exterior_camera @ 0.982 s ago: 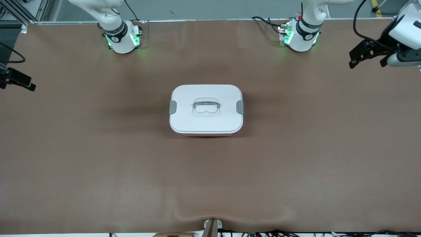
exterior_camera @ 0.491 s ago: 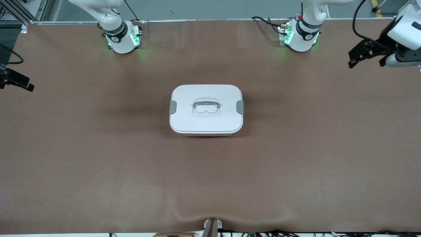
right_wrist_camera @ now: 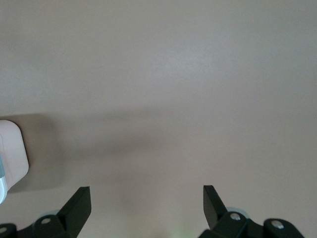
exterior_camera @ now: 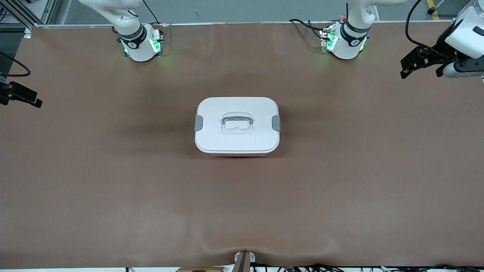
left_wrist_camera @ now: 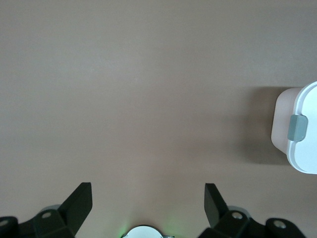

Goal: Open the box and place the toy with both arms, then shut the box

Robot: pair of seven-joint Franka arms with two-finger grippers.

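The box sits at the middle of the table with its white lid on, a grey clip at each short side and the clear handle on top. The pink toy is not in view. My left gripper hangs open and empty over the table's edge at the left arm's end, well away from the box. My right gripper is open and empty over the right arm's end. The left wrist view shows open fingers and the box's end with one clip. The right wrist view shows open fingers and a box corner.
The brown table mat lies flat, with a small bump at its edge nearest the camera. The two arm bases stand at the table's edge farthest from the camera. Cables run along the edge nearest the camera.
The right gripper has shifted slightly at its end of the table. The left gripper has stayed at about the same height. The box has not moved.
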